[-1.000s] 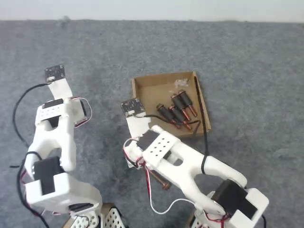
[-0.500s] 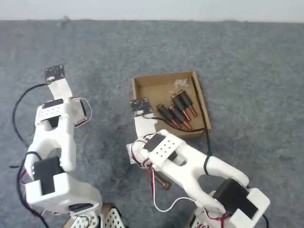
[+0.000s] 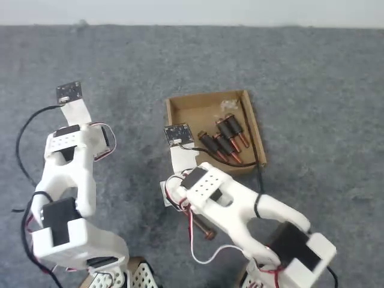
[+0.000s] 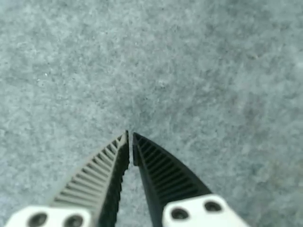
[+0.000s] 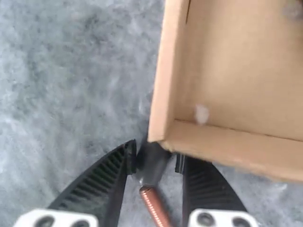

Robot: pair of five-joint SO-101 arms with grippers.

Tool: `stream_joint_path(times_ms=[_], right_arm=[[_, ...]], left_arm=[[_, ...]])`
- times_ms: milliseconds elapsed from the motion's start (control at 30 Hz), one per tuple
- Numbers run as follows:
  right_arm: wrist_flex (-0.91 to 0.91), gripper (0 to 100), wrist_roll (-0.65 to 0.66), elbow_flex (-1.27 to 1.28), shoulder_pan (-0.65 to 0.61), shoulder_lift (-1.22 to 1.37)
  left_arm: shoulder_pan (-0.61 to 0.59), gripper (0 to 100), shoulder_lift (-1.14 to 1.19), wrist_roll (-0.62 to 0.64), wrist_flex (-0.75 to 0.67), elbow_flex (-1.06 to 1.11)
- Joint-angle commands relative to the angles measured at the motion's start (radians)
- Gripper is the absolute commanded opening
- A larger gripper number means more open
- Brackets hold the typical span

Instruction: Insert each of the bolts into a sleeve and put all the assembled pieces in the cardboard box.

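clamp the assembled piece (image 5: 151, 172) in the right tool (image 5: 155, 158) just outside the cardboard box (image 5: 163, 71) corner, then lift clear of the wall before carrying inward; leave the left tool (image 4: 130, 137) pinched closed, empty.

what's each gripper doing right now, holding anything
left gripper: closed, holding nothing
right gripper: part open around a sleeved bolt, at the corner of the box
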Motion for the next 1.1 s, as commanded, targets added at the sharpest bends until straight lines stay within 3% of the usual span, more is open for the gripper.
stream_joint_path(times_ms=[0, 200, 333, 567, 767, 1067], right_arm=[[-0.005, 12.8, -0.011, -0.078, 0.013, 0.047], [-0.004, 11.7, -0.011, -0.094, 0.012, 0.079], [0.045, 0.0, 0.014, -0.104, 0.018, 0.061], [0.292, 0.6, 0.130, -0.109, 0.068, -0.104], [0.390, 0.6, 0.235, -0.101, 0.242, -0.259], [0.390, 0.6, 0.236, -0.101, 0.651, -0.277]], left_arm=[[0.006, 1, -0.009, -0.002, 0.006, -0.044], [0.006, 1, -0.009, -0.002, 0.008, -0.044], [0.006, 1, -0.009, -0.002, 0.008, -0.044], [0.006, 1, -0.009, -0.002, 0.008, -0.044], [0.006, 1, -0.009, -0.002, 0.008, -0.044], [0.017, 1, -0.009, -0.003, 0.011, -0.042]])
